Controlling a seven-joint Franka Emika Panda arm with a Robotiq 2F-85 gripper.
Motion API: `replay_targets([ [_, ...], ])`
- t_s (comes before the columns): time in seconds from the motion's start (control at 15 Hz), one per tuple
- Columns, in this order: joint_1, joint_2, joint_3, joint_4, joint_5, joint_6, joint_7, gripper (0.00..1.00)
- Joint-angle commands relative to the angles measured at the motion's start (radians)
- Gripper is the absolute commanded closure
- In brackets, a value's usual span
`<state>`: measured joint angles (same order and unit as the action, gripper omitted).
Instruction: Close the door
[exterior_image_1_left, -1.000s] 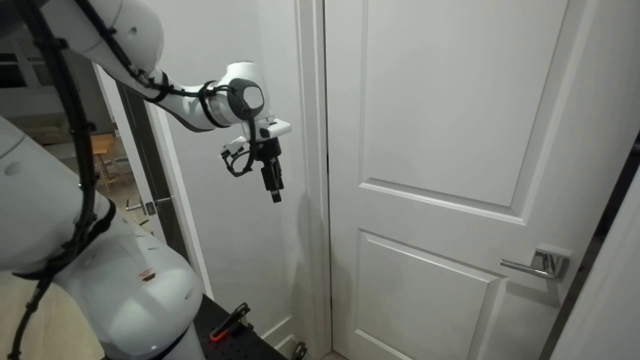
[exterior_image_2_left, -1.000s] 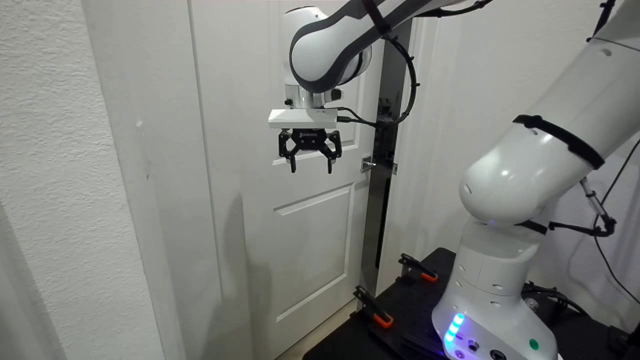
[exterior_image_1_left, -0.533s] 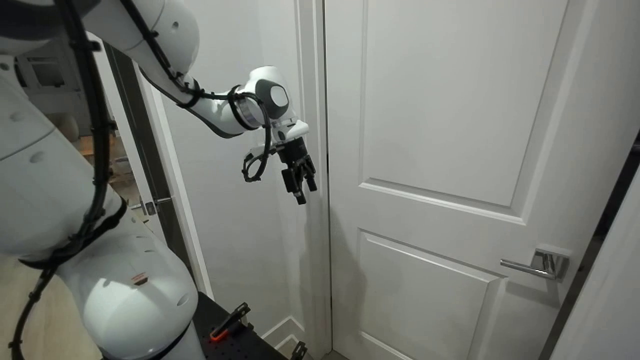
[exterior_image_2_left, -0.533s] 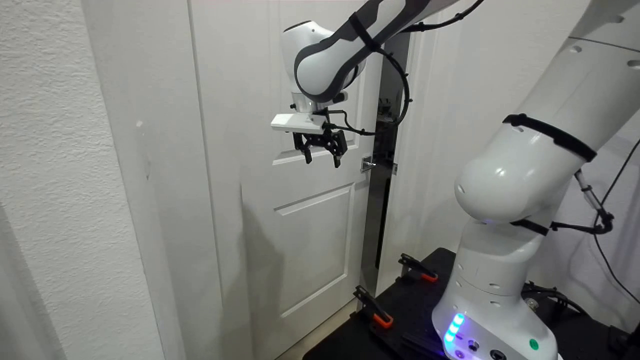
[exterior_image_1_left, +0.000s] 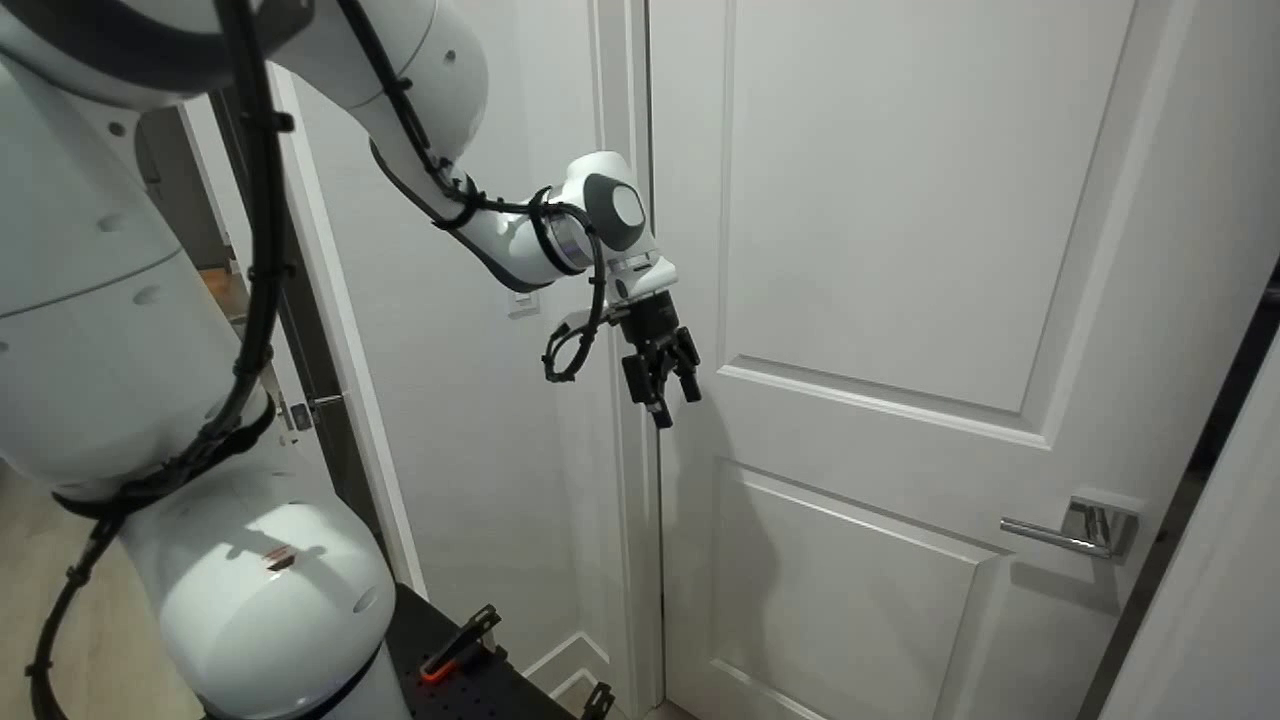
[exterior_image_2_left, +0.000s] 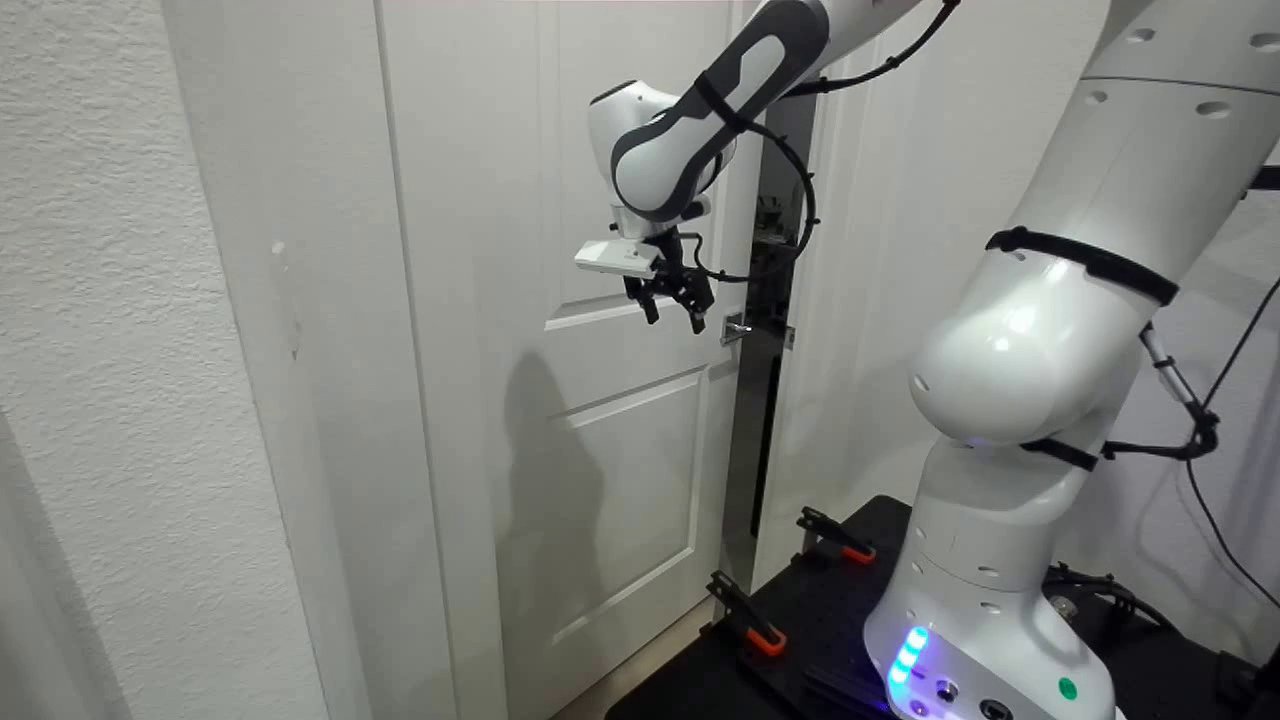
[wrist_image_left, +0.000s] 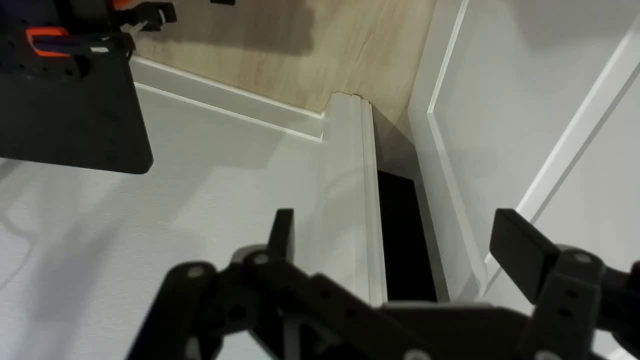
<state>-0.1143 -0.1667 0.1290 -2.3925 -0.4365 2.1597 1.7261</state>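
The door is tall and white with recessed panels and stands slightly ajar. In both exterior views a dark gap shows along its handle side; the door has its silver lever handle next to that gap. The handle is out of the wrist view. My gripper is open and empty, pointing down in front of the door and tilted. In an exterior view the gripper appears left of the handle. In the wrist view the gripper has its fingers wide apart, with the dark gap between them.
A black table carries the robot base, with orange-tipped clamps on its edge. The table corner shows in the wrist view. The white door frame and wall border the gap. Cables hang along the arm.
The arm has swung right and slightly down in an exterior view, nearer the handle side in another angle. The gripper has turned about its vertical axis. It stays open; the door has not moved.
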Motion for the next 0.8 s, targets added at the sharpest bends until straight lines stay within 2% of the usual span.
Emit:
replay_targets([
  [0.0, -0.010, 0.077, -0.064, 0.057, -0.066, 0.024, 0.051, 0.00],
  [0.33, -0.021, 0.153, -0.158, 0.085, -0.163, 0.147, 0.128, 0.00],
  [0.73, -0.023, 0.257, -0.252, 0.128, -0.298, 0.300, 0.302, 0.00],
])
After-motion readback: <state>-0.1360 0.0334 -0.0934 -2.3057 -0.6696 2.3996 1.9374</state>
